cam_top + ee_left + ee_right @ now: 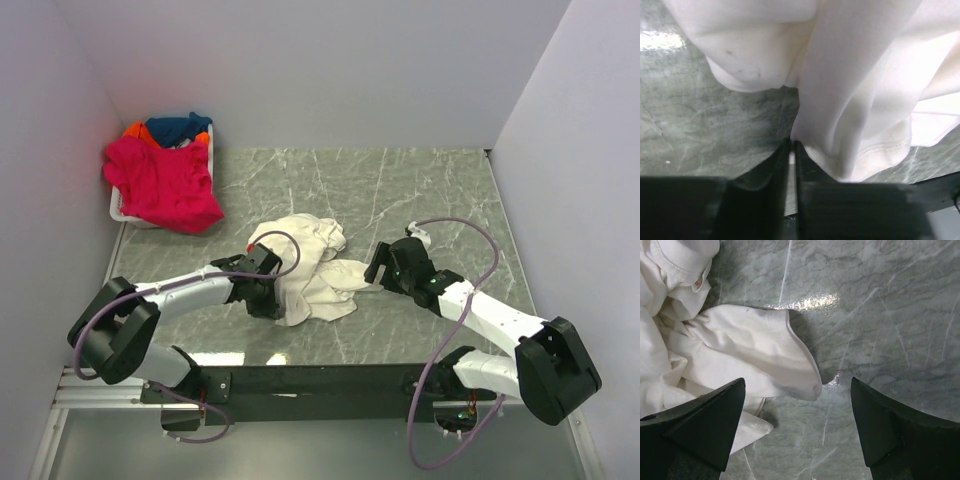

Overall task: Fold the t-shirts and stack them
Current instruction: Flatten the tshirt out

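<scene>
We have the cream t-shirt (310, 272) bunched in the middle of the table (420, 190). The pink t-shirt (165, 185) and the others sit in the basket (116, 212) at upper left. The left fingers (788, 150) are drawn almost together on a fold at the cream shirt's left edge. The right fingers (374, 272) stand wide apart, holding nothing, above a loose hem. We judge the step to be spreading the shirt flat. The right should pinch that hem alone, then both should pull apart low and evenly.
</scene>
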